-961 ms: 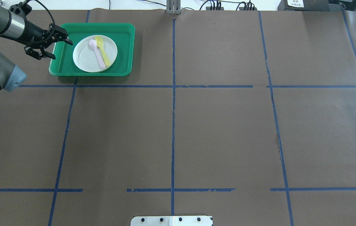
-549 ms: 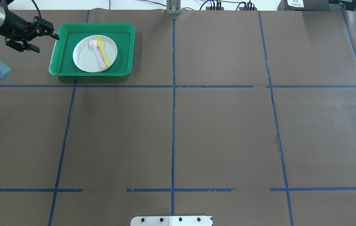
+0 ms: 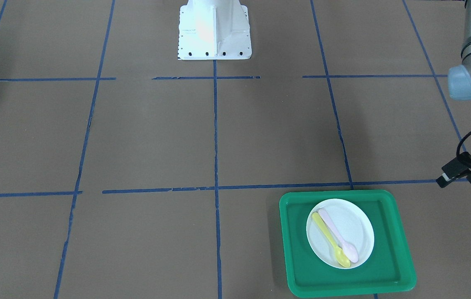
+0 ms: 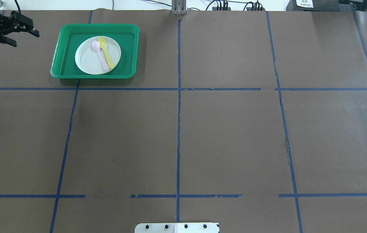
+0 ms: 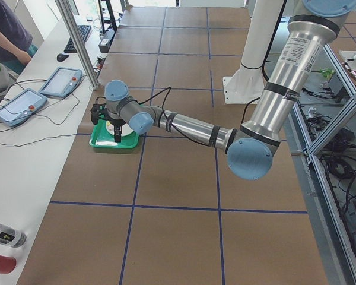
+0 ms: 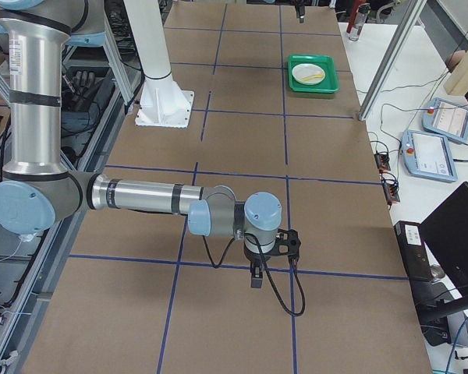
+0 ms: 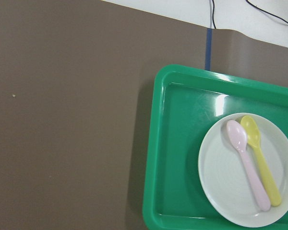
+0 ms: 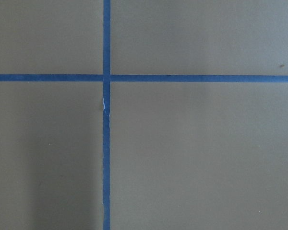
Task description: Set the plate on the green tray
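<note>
The white plate (image 4: 88, 61) lies inside the green tray (image 4: 128, 48) at the table's far left, with a pink spoon (image 4: 100, 55) and a yellow spoon (image 4: 106, 53) on it. Plate (image 3: 354, 222) and tray (image 3: 385, 274) also show in the front view, and the left wrist view shows the plate (image 7: 221, 182) in the tray (image 7: 173, 143). My left gripper (image 4: 26, 38) is open and empty, off to the left of the tray and apart from it. My right gripper (image 6: 253, 269) shows only in the exterior right view, far from the tray; it is open and empty.
Brown paper with blue tape lines (image 4: 178, 89) covers the table. The robot's white base plate (image 3: 214, 31) stands at the near edge. An operator (image 5: 9, 29) and tablets (image 5: 59, 80) are at a side bench beyond the tray.
My left gripper has drawn back to the left, from the tray's left rim to well clear of it, staying open. Plate, spoons and tray have not moved.
</note>
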`<state>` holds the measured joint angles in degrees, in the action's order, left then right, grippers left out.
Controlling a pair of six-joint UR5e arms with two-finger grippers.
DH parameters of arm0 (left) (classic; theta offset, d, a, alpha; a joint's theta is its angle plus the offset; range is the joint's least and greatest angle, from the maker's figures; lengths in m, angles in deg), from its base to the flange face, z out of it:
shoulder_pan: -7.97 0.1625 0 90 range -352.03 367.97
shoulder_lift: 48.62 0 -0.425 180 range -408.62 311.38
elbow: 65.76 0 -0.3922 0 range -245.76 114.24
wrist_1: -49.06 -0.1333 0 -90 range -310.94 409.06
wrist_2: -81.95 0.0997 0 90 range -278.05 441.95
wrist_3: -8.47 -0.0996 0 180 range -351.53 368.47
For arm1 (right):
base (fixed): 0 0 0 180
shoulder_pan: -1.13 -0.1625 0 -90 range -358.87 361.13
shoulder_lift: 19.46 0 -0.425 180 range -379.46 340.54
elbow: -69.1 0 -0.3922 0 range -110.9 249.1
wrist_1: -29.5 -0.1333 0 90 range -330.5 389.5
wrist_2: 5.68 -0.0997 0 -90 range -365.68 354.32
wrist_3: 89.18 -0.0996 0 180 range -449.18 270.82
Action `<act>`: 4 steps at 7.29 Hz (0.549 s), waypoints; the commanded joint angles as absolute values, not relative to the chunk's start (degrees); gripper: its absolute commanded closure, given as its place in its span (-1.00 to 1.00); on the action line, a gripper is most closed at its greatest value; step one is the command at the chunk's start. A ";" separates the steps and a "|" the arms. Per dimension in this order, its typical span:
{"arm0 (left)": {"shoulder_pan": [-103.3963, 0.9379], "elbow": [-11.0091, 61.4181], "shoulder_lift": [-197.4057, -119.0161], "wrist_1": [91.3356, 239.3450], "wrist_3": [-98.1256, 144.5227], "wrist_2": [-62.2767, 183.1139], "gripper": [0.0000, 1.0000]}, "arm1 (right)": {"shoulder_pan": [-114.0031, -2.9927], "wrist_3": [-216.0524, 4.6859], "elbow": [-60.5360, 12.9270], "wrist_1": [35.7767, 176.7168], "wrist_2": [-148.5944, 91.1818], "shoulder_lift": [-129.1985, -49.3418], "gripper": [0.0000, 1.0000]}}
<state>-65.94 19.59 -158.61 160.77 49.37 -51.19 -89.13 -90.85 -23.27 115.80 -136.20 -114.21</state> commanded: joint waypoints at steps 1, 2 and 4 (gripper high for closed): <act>-68.84 21.42 -155.51 155.24 32.62 -51.11 -1.00 | -89.13 -90.85 -23.27 115.72 -136.20 -114.21 -1.00; -70.24 21.42 -152.27 154.97 24.11 -51.11 -1.00 | -89.13 -90.85 -23.27 115.72 -136.20 -114.21 -1.00; -73.23 21.25 -147.52 154.79 15.44 -51.11 -1.00 | -89.13 -90.85 -23.27 115.72 -136.20 -114.21 -1.00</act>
